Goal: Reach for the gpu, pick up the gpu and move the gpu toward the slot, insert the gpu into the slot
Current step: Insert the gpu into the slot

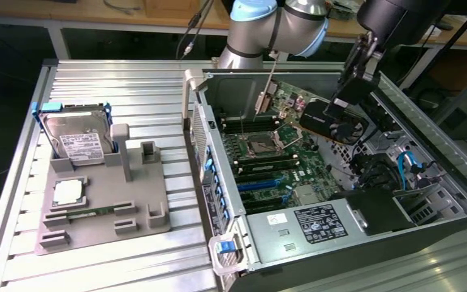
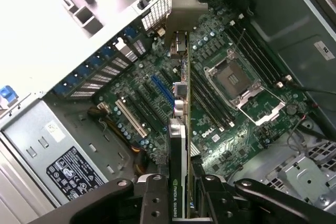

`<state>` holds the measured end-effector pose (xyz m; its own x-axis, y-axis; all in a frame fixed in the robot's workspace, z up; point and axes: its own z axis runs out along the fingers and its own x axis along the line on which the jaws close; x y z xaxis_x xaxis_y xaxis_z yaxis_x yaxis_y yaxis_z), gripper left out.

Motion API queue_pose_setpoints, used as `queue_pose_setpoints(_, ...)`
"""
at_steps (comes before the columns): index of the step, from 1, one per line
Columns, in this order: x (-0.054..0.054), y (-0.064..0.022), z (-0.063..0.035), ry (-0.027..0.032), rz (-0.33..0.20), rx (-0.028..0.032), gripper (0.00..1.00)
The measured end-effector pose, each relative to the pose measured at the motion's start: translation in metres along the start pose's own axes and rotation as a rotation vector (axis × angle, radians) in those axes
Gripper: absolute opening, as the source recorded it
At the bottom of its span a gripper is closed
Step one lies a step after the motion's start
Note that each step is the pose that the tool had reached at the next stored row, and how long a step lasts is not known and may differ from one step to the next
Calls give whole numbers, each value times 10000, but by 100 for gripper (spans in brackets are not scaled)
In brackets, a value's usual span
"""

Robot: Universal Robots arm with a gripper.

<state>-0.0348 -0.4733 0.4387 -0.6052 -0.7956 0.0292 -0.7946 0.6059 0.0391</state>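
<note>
gpu (image 2: 177,129) held in the pincer, that is how we find it; the gripper (image 2: 181,203) is drawn narrow, its two black fingers (image 2: 152,198) pressing the card from both sides at the end with the nvidia label; in the wrist view we see the card edge-on, running away from the fingers to its silver bracket (image 2: 185,3), so its faces are hard to make out; in the exterior view the gpu (image 1: 343,128) hangs tilted inside the open computer case (image 1: 217,201), over the far right part of the green motherboard (image 1: 298,152), its fan towards us; the gripper (image 1: 337,108) comes down on it from above and its fingertips are lost against the dark card; the arm is cut off by the upper edge; the slot (image 2: 163,90), a blue strip, lies bare just beside the card in the wrist view, with nothing seated in it; we cannot tell how far the card's lower edge stands off the board, since the card hides it; the blue strips (image 1: 262,182) sit nearer us than the processor socket (image 1: 264,144); on the exterior view's left, well apart on the ribbed table (image 1: 120,79), a hard drive (image 1: 75,137) leans in a grey fixture (image 1: 104,213); the case's near corner is cut off.
</note>
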Motion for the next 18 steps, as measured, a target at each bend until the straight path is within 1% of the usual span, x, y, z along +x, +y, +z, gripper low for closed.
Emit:
queue_pose_setpoints(3, -3, -4, 28, 30, -471, 21, 27)
queue_pose_setpoints(12, -6, -8, 109, 101, -2124, 77, 27)
queue_pose_setpoints(18, -9, -11, 172, 160, -3445, 121, 27)
